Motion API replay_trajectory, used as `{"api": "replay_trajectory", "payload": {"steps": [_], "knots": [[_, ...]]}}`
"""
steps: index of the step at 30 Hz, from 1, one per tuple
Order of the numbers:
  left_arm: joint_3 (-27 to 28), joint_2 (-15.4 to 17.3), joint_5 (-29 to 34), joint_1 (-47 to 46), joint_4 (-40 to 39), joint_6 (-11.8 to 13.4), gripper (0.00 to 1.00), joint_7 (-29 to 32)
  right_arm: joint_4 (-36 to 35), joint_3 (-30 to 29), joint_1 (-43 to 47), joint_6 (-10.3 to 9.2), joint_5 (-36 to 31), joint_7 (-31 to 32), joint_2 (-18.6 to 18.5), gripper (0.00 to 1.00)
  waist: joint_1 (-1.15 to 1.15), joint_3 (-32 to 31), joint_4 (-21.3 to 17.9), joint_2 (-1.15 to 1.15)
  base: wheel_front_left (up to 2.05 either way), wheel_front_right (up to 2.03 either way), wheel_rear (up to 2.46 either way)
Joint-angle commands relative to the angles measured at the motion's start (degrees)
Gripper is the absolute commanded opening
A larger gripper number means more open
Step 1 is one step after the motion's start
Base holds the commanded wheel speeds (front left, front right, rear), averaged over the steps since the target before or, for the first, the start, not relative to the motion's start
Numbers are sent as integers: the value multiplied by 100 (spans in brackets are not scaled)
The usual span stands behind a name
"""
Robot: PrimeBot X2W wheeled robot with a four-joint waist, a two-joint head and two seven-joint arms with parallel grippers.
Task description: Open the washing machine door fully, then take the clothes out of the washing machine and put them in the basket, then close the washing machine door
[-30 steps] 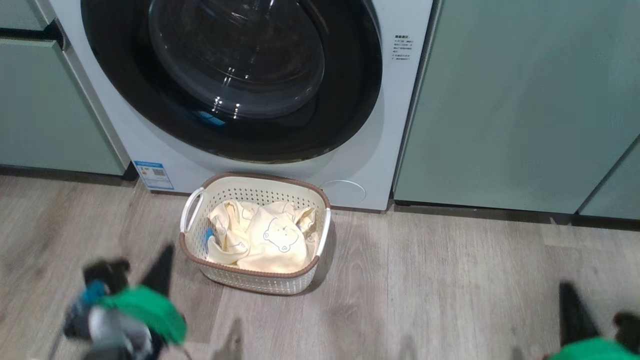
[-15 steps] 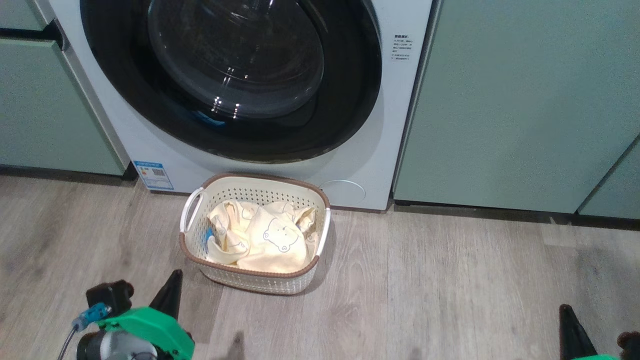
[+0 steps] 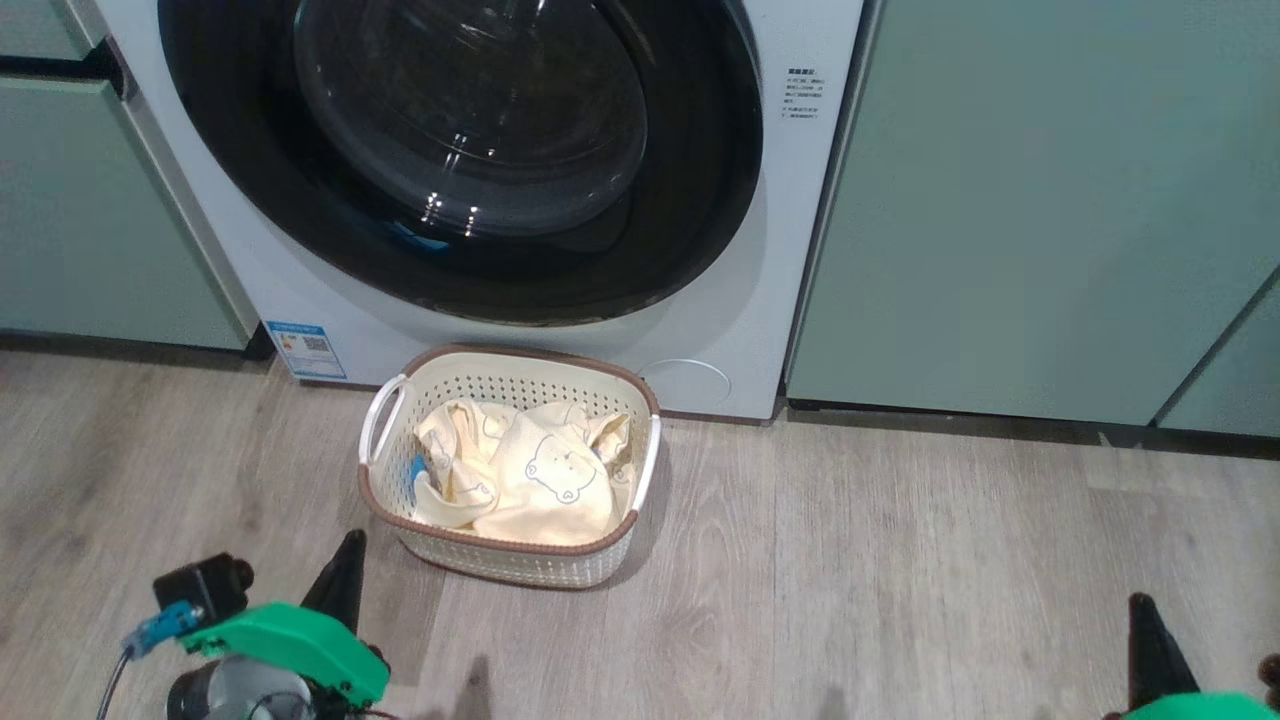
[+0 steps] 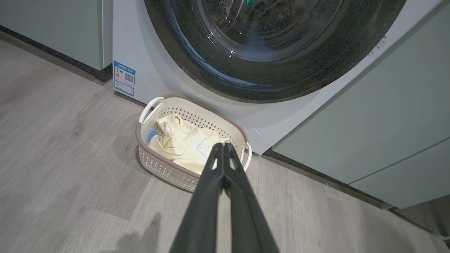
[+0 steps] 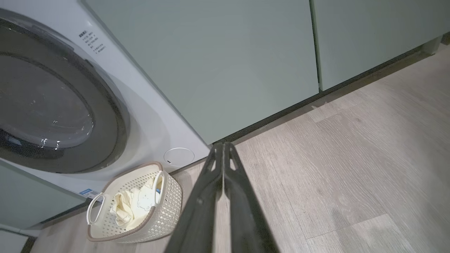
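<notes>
The washing machine [image 3: 320,300] is white, and its door [image 3: 460,150], black-rimmed with a glass bowl, lies shut flat against the front. On the floor before it stands the basket [image 3: 510,465] holding the pale-yellow clothes [image 3: 530,480] with a bear drawing. My left gripper [image 3: 345,545] is shut and empty at the lower left, short of the basket; in the left wrist view its fingers [image 4: 225,165] press together. My right gripper [image 3: 1140,605] is shut and empty at the lower right, with fingertips [image 5: 222,147] touching in the right wrist view.
Sage-green cabinet doors [image 3: 1020,220] flank the machine on both sides. Grey wood-look floor [image 3: 900,560] spreads around the basket, with open room to its right.
The left gripper has drawn down and steadied at the lower left. The right gripper has closed and sunk slightly lower in the head view. Basket, clothes and door are unmoved.
</notes>
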Motion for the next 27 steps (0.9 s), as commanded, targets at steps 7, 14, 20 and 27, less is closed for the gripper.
{"api": "replay_trajectory", "payload": {"steps": [7,14,20,27], "knots": [[202,6,-508,-243,-293,-2,0,137,-275,-25,-352,-5,596,139,-61,0,0,4,-4,0,0,0,0],[270,-55,-947,-232,-398,-2,0,272,-339,-32,-397,-7,1113,273,-69,0,0,8,-7,0,0,0,0],[321,-100,-1275,-223,-477,-3,0,373,-387,-38,-430,-8,1498,374,-75,0,0,11,-10,0,0,0,0],[372,-145,-1604,-215,-556,-3,0,474,-435,-44,-464,-9,1885,474,-81,0,0,14,-13,0,0,0,0]]}}
